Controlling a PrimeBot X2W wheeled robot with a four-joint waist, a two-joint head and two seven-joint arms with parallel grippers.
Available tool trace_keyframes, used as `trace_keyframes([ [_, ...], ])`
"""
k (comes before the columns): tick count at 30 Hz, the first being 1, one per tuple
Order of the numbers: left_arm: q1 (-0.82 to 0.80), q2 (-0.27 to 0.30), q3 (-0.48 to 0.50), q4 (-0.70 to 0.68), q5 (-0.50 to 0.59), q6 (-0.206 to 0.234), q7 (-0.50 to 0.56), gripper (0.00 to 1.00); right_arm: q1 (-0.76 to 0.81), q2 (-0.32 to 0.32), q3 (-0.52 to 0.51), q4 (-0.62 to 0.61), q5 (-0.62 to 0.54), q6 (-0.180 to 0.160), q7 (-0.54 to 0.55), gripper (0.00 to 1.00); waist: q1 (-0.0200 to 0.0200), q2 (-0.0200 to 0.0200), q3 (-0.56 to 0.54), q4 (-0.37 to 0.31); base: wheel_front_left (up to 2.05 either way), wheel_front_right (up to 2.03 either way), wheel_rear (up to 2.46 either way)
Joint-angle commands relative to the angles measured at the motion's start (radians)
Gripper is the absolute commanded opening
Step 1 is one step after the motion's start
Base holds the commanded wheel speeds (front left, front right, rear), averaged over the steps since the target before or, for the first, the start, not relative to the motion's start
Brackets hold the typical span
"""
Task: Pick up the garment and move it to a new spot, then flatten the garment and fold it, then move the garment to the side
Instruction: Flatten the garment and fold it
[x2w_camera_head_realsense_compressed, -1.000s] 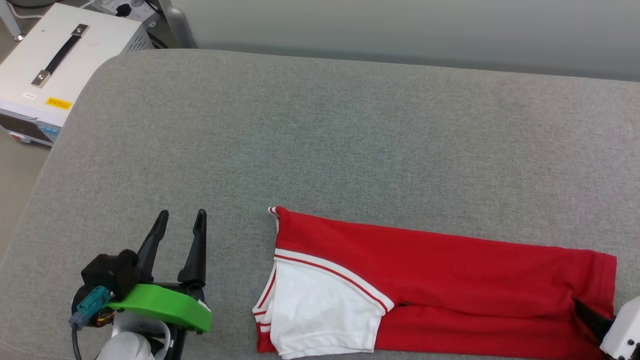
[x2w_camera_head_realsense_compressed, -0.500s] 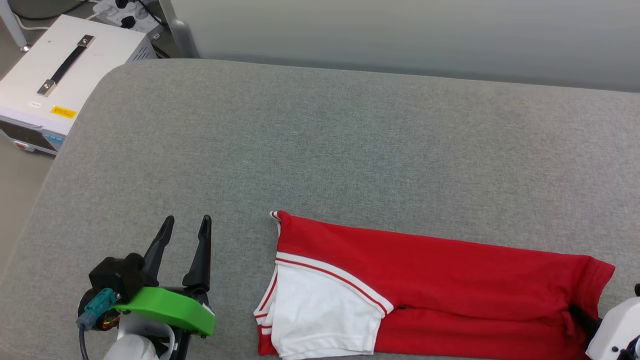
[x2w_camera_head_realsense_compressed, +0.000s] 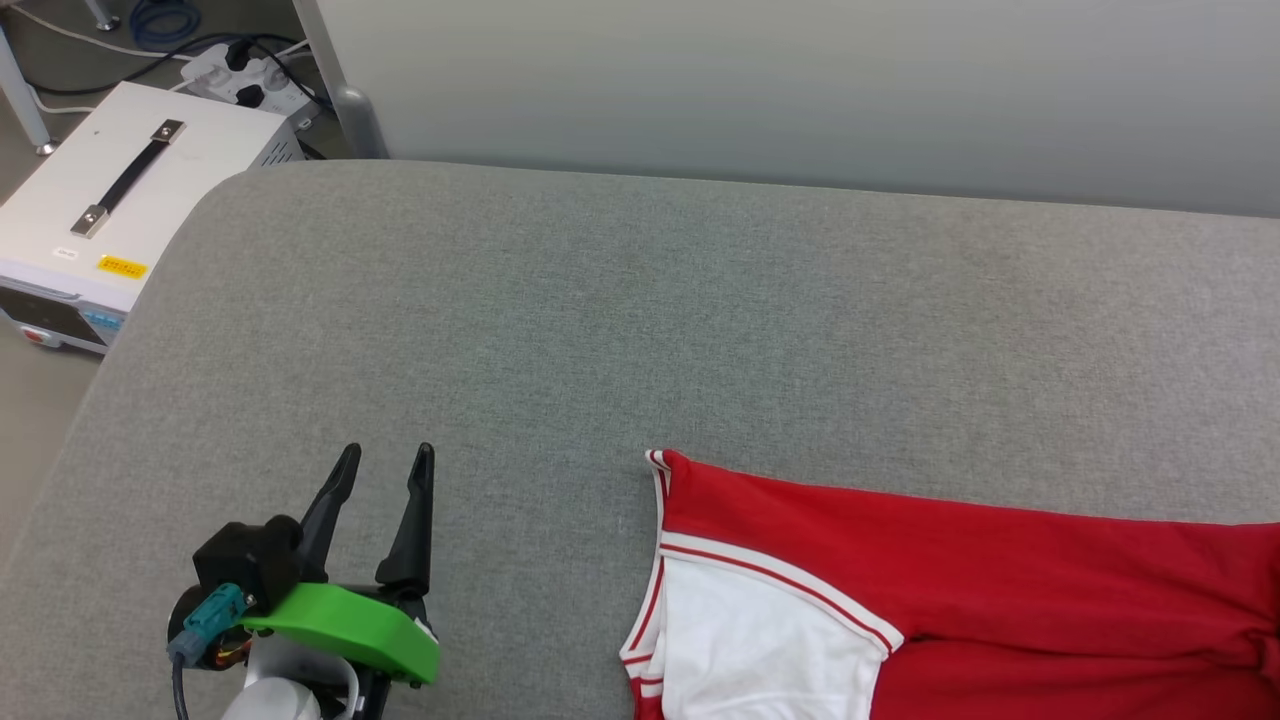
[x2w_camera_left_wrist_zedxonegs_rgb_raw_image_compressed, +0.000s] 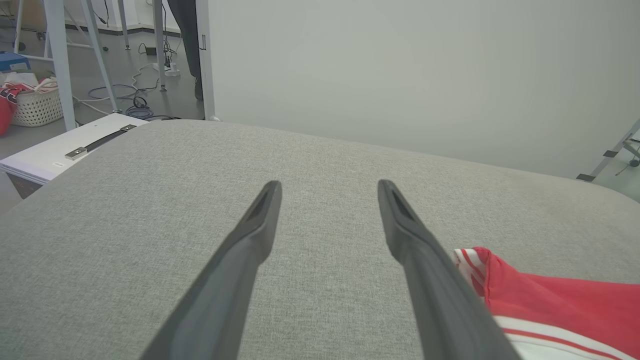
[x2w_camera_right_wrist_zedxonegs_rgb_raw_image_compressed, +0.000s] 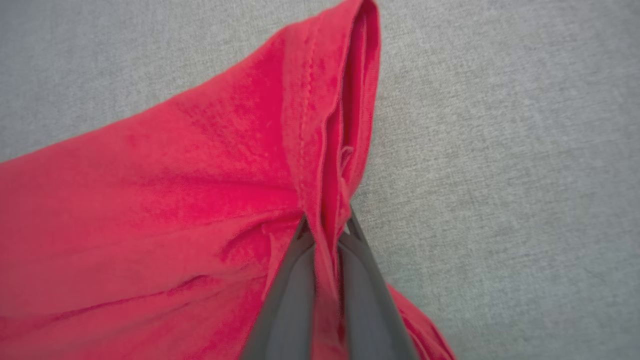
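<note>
The garment (x2w_camera_head_realsense_compressed: 960, 590), a red T-shirt with a white sleeve and striped trim, lies folded lengthwise on the grey cushion (x2w_camera_head_realsense_compressed: 600, 330) at the lower right of the head view, running off the right edge. In the right wrist view my right gripper (x2w_camera_right_wrist_zedxonegs_rgb_raw_image_compressed: 327, 225) is shut on the garment's (x2w_camera_right_wrist_zedxonegs_rgb_raw_image_compressed: 200, 210) red hem, the fabric pinched between its dark fingers and pulled up into a ridge. My left gripper (x2w_camera_head_realsense_compressed: 385, 465) stands open at the lower left, well to the left of the shirt. Its fingers (x2w_camera_left_wrist_zedxonegs_rgb_raw_image_compressed: 250, 240) hover over bare cushion, with the garment's collar corner (x2w_camera_left_wrist_zedxonegs_rgb_raw_image_compressed: 540, 295) to their right.
A white box with a black handle (x2w_camera_head_realsense_compressed: 110, 190) stands on the floor off the cushion's left edge, beside cables and a power strip (x2w_camera_head_realsense_compressed: 240, 70). A pale wall (x2w_camera_head_realsense_compressed: 800, 90) runs behind the cushion. A basket (x2w_camera_left_wrist_zedxonegs_rgb_raw_image_compressed: 35, 102) sits far off on the floor.
The right gripper has shut on the hem at the garment's right end. The garment has slid to the right on the cushion, past the frame's edge. The camera has tilted slightly. The left gripper stays open.
</note>
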Motion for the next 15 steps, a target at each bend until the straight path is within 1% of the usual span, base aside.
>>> trace_keyframes([
  [1,0.015,-0.006,-0.004,0.002,0.007,-0.008,-0.006,1.00,-0.002,-0.001,-0.007,-0.006,-0.014,-0.002,-0.002,0.00,0.0000,-0.0001,-0.009,-0.006,0.00,0.00,0.00],
  [4,0.023,-0.011,-0.007,0.003,0.007,-0.007,-0.006,1.00,0.014,0.012,-0.010,-0.043,-0.024,-0.002,0.007,0.00,0.0000,-0.0001,-0.021,-0.011,0.00,0.00,0.00],
  [8,0.034,-0.018,-0.012,0.004,0.008,-0.008,-0.006,1.00,0.042,0.051,-0.008,-0.131,-0.027,-0.002,0.036,0.00,0.0000,-0.0001,-0.037,-0.013,0.00,0.00,0.00],
  [12,0.039,-0.024,-0.017,0.007,0.007,-0.011,-0.006,1.00,0.083,0.107,0.003,-0.244,-0.027,-0.002,0.093,0.00,0.0000,-0.0001,-0.048,-0.008,0.00,0.00,0.00],
  [14,0.041,-0.025,-0.018,0.008,0.007,-0.012,-0.006,1.00,0.104,0.139,0.025,-0.307,-0.032,-0.002,0.135,0.00,0.0000,-0.0001,-0.053,-0.004,0.00,0.00,0.00],
  [15,0.042,-0.026,-0.017,0.008,0.007,-0.012,-0.006,1.00,0.110,0.163,0.030,-0.342,-0.033,-0.002,0.153,0.00,0.0000,-0.0001,-0.055,-0.003,0.00,0.00,0.00],
])
